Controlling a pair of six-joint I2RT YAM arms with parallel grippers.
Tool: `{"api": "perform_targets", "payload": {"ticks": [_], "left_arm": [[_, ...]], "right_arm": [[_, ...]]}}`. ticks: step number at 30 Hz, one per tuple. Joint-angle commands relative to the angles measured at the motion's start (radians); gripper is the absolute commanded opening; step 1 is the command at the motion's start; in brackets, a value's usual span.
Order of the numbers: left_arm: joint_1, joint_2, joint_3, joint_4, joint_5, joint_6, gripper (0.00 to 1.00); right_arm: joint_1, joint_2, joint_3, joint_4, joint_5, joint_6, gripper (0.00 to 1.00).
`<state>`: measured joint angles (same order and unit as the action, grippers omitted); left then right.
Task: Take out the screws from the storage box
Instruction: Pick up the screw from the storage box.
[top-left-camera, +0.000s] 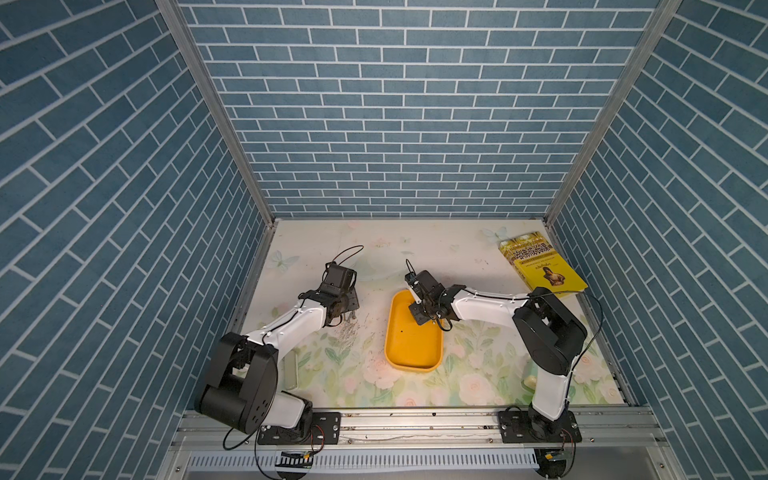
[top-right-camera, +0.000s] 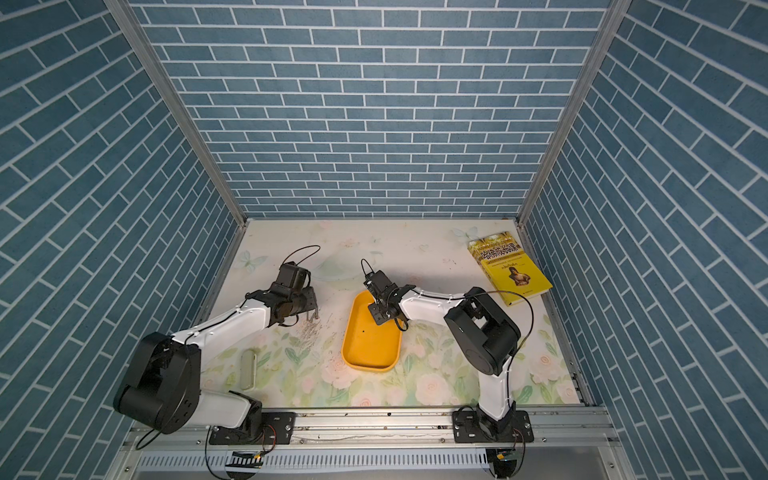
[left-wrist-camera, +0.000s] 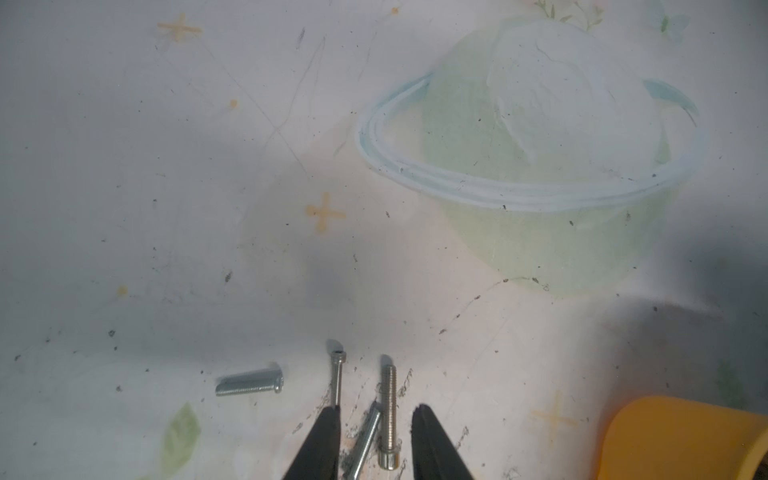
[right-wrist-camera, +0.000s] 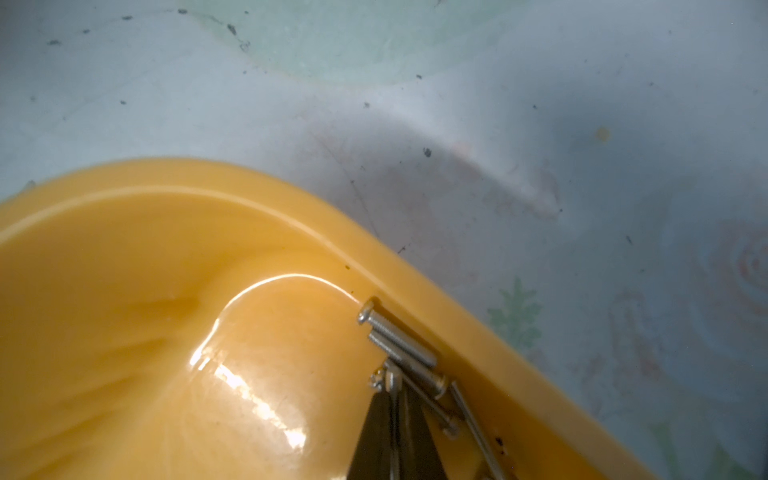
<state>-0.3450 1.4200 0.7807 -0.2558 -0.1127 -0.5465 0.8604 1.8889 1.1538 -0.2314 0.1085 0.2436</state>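
Our right gripper (right-wrist-camera: 394, 392) is closed, its tips pinching the head end of a slim screw (right-wrist-camera: 382, 380) in a corner of the yellow-orange storage box (right-wrist-camera: 124, 249), where more screws (right-wrist-camera: 399, 340) lie against the wall. Our left gripper (left-wrist-camera: 376, 409) stands with jaws apart over two loose screws (left-wrist-camera: 388, 399) on the floral table (left-wrist-camera: 166, 166), apart from the box and next to two others.

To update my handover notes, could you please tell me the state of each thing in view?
Storage box: upright, some screws inside.
Removed screws: loose on the table.
Left gripper: open around two of them.
Right gripper: shut on a thin screw in the box.
Book: closed, flat.
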Motion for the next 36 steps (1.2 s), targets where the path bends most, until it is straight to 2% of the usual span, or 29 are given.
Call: {"api": "perform_targets", "payload": {"ticks": [1, 7, 12, 18, 24, 31, 36], "left_arm": [[0.005, -0.003, -0.018, -0.021, -0.014, -0.006, 0.34], [0.005, -0.055, -0.041, 0.017, 0.034, 0.017, 0.43], [0.005, -0.130, -0.059, 0.027, 0.029, 0.030, 0.49], [0.005, -0.193, -0.072, 0.036, 0.028, 0.039, 0.50], [0.005, -0.247, -0.094, 0.076, 0.081, 0.056, 0.50], [0.001, -0.286, -0.113, 0.128, 0.161, 0.075, 0.52], [-0.005, -0.307, -0.136, 0.192, 0.260, 0.090, 0.55]], "right_arm": [[-0.004, 0.033, 0.004, -0.040, -0.017, 0.017, 0.00], [-0.006, -0.038, -0.019, -0.011, -0.013, 0.001, 0.00], [-0.006, -0.127, -0.057, 0.048, -0.034, -0.021, 0.00], [-0.006, -0.172, -0.080, 0.074, -0.032, -0.036, 0.00], [-0.010, -0.281, -0.141, 0.093, 0.034, -0.044, 0.00], [-0.068, -0.467, -0.261, 0.107, 0.121, -0.027, 0.00], [-0.166, -0.592, -0.371, 0.113, 0.132, 0.019, 0.00]]}}
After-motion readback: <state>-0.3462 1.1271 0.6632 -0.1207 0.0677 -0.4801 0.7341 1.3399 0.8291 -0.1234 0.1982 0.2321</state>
